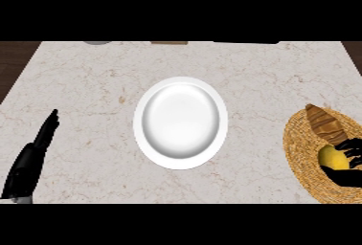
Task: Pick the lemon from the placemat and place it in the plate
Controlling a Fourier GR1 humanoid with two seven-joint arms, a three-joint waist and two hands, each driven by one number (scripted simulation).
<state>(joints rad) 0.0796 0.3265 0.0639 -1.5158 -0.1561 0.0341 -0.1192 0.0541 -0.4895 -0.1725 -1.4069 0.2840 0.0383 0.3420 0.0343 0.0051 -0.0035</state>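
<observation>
A pale marbled worktop (84, 86) is filling the head view, and a white plate (181, 122) is lying at its middle with nothing on it. At the right edge a round woven placemat (304, 153) is lying flat on the stone, partly cut off by the frame. The yellow lemon (332, 157) is sitting on this placemat, well apart from the plate, and a brown, streaked object (325, 122) is resting just above it on the same mat; what that object is cannot be told. The right hand (346, 162) is coming in from the right edge over the mat, its dark fingers (348, 144) curling round the lemon's right side and touching it, while the fruit is sitting low against the weave. The left hand (32, 155) is showing at the lower left, fingers straight and pressed together, pointing up the worktop and holding nothing.
</observation>
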